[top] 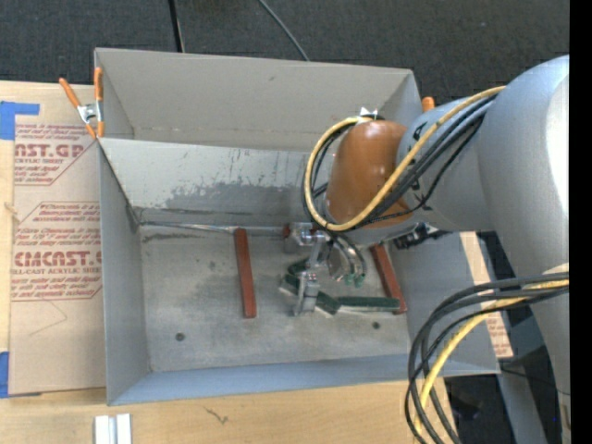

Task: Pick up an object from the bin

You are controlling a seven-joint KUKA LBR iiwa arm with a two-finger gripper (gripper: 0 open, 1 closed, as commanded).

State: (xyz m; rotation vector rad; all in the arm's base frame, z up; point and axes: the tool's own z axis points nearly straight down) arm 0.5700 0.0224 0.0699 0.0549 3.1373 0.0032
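My gripper (pixel 308 289) reaches down into the right half of the bin, below the orange wrist cover. Its fingers stand slightly apart, their tips at a dark green flat tool-like thing (pixel 356 302) that lies on the bin floor towards the right wall. Part of that green thing sits under and between the fingertips, but I cannot make out a firm hold. A reddish-brown stick (pixel 245 273) lies lengthwise left of the gripper, a short way apart from it. A second reddish-brown stick (pixel 388 276) lies at the right wall, partly hidden by the arm.
The arm and its yellow and black cables hang over the bin's right side and cover the back right corner. The left half of the bin floor is bare grey metal with scuff marks.
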